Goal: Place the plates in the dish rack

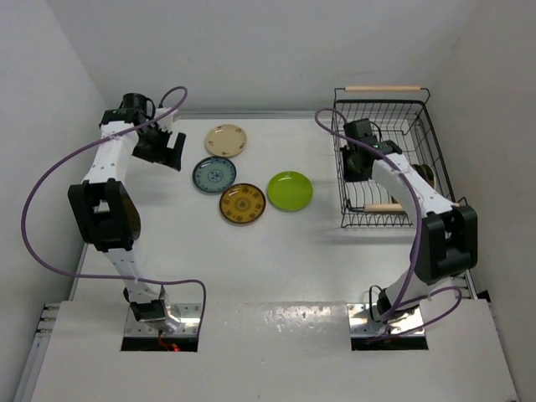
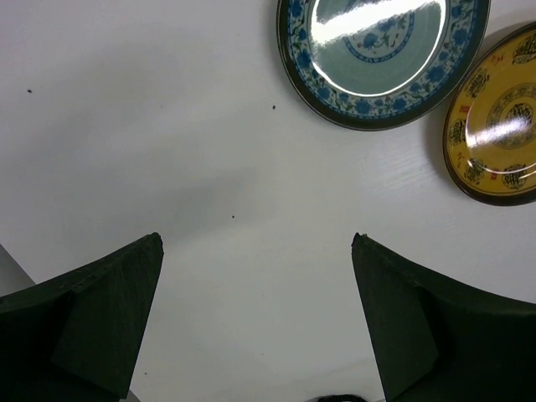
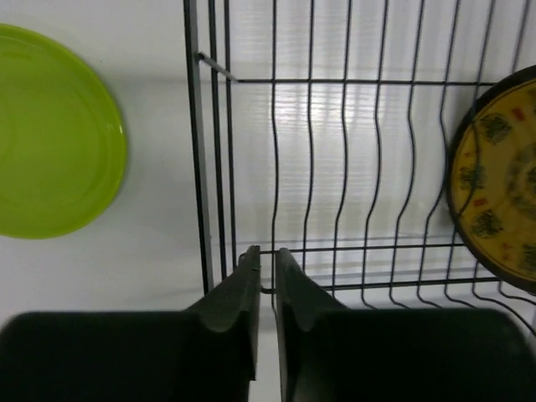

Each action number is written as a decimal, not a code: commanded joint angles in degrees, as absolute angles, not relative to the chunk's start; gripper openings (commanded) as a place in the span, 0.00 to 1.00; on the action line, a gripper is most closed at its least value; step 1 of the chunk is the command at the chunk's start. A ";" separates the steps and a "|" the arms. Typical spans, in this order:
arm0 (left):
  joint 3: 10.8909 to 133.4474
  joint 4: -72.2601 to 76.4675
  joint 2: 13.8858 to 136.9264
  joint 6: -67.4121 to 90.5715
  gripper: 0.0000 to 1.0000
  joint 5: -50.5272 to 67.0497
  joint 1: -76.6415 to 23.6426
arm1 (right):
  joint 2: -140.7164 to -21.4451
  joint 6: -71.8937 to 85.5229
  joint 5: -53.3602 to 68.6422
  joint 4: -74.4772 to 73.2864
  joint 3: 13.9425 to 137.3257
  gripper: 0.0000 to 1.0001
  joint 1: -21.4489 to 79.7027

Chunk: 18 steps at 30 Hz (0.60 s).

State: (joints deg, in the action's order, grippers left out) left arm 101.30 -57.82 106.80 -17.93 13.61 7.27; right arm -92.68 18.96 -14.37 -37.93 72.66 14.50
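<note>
Top external | 4 plates (image 1: 214, 174) loose | 1 plate (image 3: 498, 180) in dish rack (image 1: 383, 88) | left end effector (image 2: 255, 243) wide | right end effector (image 3: 267, 255) narrow

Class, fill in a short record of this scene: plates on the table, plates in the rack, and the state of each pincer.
On table: four plates: beige plate, blue patterned plate, brown-and-yellow plate, lime green plate
In dish rack: second brown-and-yellow plate; others not visible
Left pincer: open, empty, over bare table beside the blue patterned plate
Right pincer: shut, at the rack wall facing the lime green plate; unclear whether it grips a wire
</note>
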 commanded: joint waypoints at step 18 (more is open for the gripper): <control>99.76 -57.48 108.46 -14.94 0.99 8.88 7.38 | -98.07 45.81 -16.24 -25.75 82.45 0.62 35.24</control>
